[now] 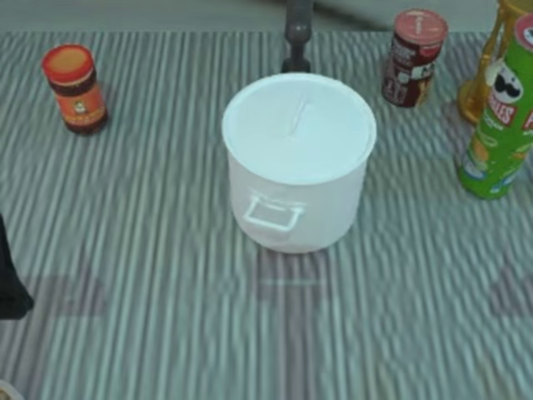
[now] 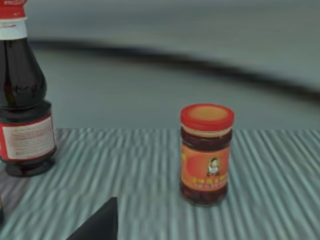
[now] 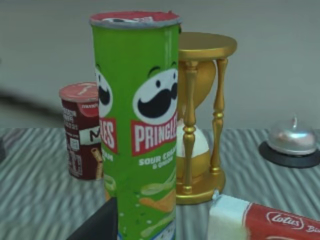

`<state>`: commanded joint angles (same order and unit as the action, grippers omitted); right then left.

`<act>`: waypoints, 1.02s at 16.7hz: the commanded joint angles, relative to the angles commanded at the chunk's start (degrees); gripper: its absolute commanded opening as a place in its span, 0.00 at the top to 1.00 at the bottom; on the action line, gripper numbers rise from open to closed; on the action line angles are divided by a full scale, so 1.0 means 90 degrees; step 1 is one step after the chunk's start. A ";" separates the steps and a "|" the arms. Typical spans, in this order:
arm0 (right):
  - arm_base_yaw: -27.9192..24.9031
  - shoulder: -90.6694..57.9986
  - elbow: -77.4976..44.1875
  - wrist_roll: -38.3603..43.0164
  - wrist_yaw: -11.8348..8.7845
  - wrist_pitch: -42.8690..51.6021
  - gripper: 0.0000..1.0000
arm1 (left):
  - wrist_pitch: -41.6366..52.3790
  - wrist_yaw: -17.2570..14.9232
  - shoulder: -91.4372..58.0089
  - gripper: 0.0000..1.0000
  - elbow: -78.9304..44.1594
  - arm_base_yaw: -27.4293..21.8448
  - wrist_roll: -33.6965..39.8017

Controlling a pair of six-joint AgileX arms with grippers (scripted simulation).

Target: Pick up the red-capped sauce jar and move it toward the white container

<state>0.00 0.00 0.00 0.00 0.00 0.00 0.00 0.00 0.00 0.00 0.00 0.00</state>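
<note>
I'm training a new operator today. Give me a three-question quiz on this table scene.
1. True or false: the red-capped sauce jar stands upright at the top view's far left.
2. What sits nearest the Pringles can? A) hourglass B) white container C) red-capped sauce jar
3. Fill in: the white container's lid is ____ (on/off).

Key: 1 true; 2 A; 3 on.
</note>
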 joint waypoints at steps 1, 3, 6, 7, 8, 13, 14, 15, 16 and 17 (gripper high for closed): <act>0.0000 0.0000 0.0000 0.0000 0.0000 0.0000 0.00 | 0.0000 0.0000 0.0000 0.00 0.0000 0.0000 0.0000; 0.0000 0.0000 0.0000 0.0000 0.0000 0.0000 0.00 | 0.0023 0.0003 -0.0046 0.00 -0.0051 0.0007 -0.0009; 0.0000 0.0000 0.0000 0.0000 0.0000 0.0000 0.00 | 0.0258 0.0015 -0.0502 0.00 -0.0542 0.0053 -0.0100; 0.0000 0.0000 0.0000 0.0000 0.0000 0.0000 0.00 | 0.0395 0.0013 -0.0766 0.00 -0.0818 0.0071 -0.0153; 0.0000 0.0000 0.0000 0.0000 0.0000 0.0000 0.00 | 0.0555 0.0008 -0.1074 0.00 -0.1137 0.0088 -0.0216; 0.0000 0.0000 0.0000 0.0000 0.0000 0.0000 0.00 | 0.1703 -0.0088 -0.3283 0.00 -0.3333 0.0146 -0.0666; 0.0000 0.0000 0.0000 0.0000 0.0000 0.0000 0.00 | 0.1991 -0.0120 -0.3839 0.00 -0.3871 0.0151 -0.0780; 0.0000 0.0000 0.0000 0.0000 0.0000 0.0000 0.00 | 0.2291 -0.0155 -0.4416 0.00 -0.4428 0.0156 -0.0900; 0.0000 0.0000 0.0000 0.0000 0.0000 0.0000 0.00 | 0.2602 -0.0193 -0.5013 0.00 -0.5003 0.0159 -0.1023; 0.0000 0.0000 0.0000 0.0000 0.0000 0.0000 0.00 | 0.2921 -0.0232 -0.5628 0.00 -0.5592 0.0162 -0.1150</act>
<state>0.00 0.00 0.00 0.00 0.00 0.00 26.29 -2.09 -50.65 -50.33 1.45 -10.35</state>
